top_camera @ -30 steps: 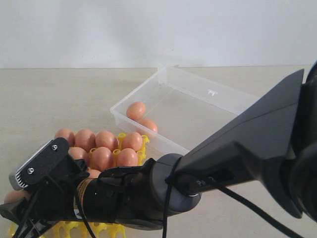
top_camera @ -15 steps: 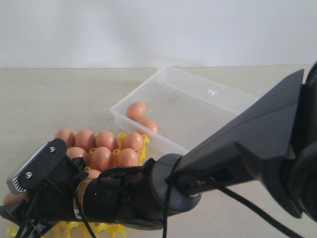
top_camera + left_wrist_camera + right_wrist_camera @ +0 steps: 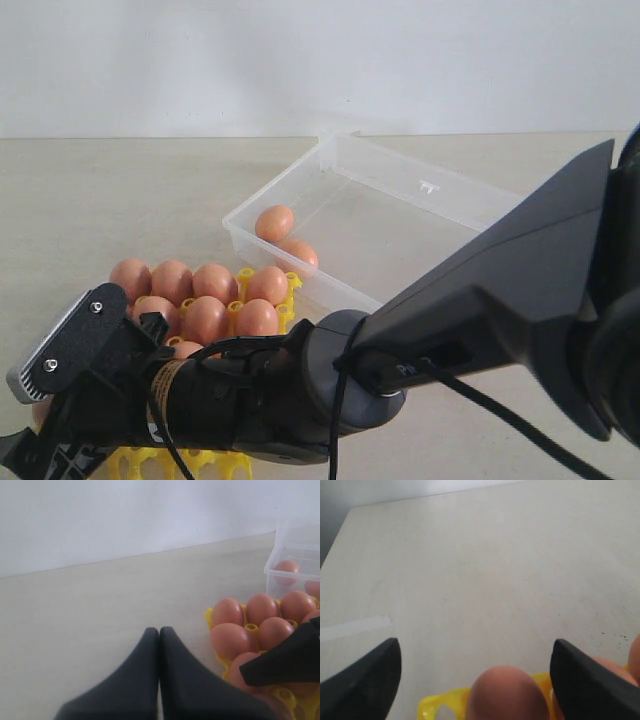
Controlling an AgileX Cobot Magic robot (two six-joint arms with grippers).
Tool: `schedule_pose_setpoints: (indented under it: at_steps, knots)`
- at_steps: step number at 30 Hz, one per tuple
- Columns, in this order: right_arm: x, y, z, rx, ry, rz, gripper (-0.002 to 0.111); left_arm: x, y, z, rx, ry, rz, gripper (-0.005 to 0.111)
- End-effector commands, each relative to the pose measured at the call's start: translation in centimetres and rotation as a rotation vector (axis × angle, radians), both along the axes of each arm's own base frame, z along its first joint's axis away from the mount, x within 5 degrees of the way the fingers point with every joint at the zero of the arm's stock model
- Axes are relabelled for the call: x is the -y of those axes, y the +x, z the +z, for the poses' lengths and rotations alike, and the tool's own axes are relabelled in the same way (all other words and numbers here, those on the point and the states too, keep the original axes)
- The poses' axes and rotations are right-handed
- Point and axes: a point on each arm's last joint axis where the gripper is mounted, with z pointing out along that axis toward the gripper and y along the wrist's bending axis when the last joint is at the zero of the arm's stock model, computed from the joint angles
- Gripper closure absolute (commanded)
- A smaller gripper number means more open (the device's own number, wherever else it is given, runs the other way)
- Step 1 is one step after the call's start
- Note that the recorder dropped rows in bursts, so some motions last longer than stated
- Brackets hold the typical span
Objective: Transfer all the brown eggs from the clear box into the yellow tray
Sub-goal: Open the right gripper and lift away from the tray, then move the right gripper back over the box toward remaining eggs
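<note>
Right gripper (image 3: 476,650) spread wide, gripping nothing, above a brown egg (image 3: 502,692) seated in the yellow tray (image 3: 432,707). Beyond, rightward and back in the exterior view, two brown eggs (image 3: 275,222) in the clear box (image 3: 390,170), long axes seemingly slanted. Left gripper (image 3: 159,635) pinched shut, empty.

Brown eggs (image 3: 205,318) across yellow tray (image 3: 290,292) and clear box (image 3: 400,240)

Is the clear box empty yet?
Not empty: two brown eggs lie inside the clear box, in its corner nearest the yellow tray.
</note>
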Motion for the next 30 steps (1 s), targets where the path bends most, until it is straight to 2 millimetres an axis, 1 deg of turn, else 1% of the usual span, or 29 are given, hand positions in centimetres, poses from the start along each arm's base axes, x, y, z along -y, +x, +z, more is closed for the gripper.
schedule_pose_setpoints:
  at_steps: [1,3,5,6,7,8,9,10,13,15,16,18,19,21,23,25,28,30]
  knots:
    - [0.1,0.0,0.2,0.012,0.003,0.004,0.03,0.0,0.0,0.0,0.01,0.002,-0.007,0.111]
    - [0.0,-0.1,0.4,0.017,0.02,0.009,0.03,0.0,0.0,0.0,0.01,0.002,-0.007,0.111]
    - [0.0,-0.1,1.7,0.032,0.061,0.013,0.03,0.0,0.0,0.0,0.01,0.002,-0.007,0.111]
    - [0.1,0.1,3.1,0.031,0.073,-0.017,0.036,0.0,0.0,0.0,0.011,0.002,-0.007,0.111]
    - [0.3,0.3,3.9,0.019,0.068,-0.052,0.043,0.0,0.0,0.0,0.011,0.002,-0.007,0.111]
    - [0.8,0.8,5.6,0.017,0.025,-0.115,0.066,0.0,0.0,0.0,0.011,0.002,-0.007,0.111]
    - [1.5,1.2,6.6,0.049,-0.046,-0.149,0.089,0.0,0.0,0.0,0.011,0.002,-0.007,0.111]
    - [2.3,1.4,7.3,0.09,-0.155,-0.164,0.108,0.0,0.0,0.0,0.011,0.002,-0.007,0.111]
    - [5.3,2.3,9.8,0.145,-0.375,-0.205,0.107,0.0,0.0,0.0,0.011,0.002,-0.007,0.111]
    - [7.4,3.1,11.8,0.185,-0.46,-0.229,0.107,0.0,0.0,0.0,0.011,0.002,-0.007,0.111]
    - [8.6,3.8,13.0,0.205,-0.471,-0.253,0.107,0.0,0.0,0.0,0.011,0.002,-0.007,0.111]
    - [10.7,5.2,15.2,0.181,-0.426,-0.346,0.107,0.0,0.0,0.0,0.013,0.002,-0.006,0.111]
    - [11.7,5.8,15.9,0.142,-0.401,-0.4,0.107,0.0,0.0,0.0,0.013,0.002,-0.006,0.111]
    - [13.8,7.0,16.8,0.056,-0.383,-0.507,0.107,0.0,0.0,0.0,0.013,0.002,-0.006,0.111]
    - [15.6,7.7,17.0,0.009,-0.438,-0.567,0.107,0.0,0.0,0.0,0.013,0.002,-0.006,0.111]
    - [17.4,8.2,16.3,0.024,-0.594,-0.576,0.107,0.0,0.0,0.0,0.013,0.002,-0.006,0.111]
    - [19.8,8.5,15.1,0.052,-0.872,-0.566,0.107,0.0,0.0,0.1,0.016,0.002,-0.006,0.111]
    - [21.0,8.6,14.8,0.028,-0.978,-0.599,0.107,0.0,0.0,0.1,0.016,0.002,-0.006,0.111]
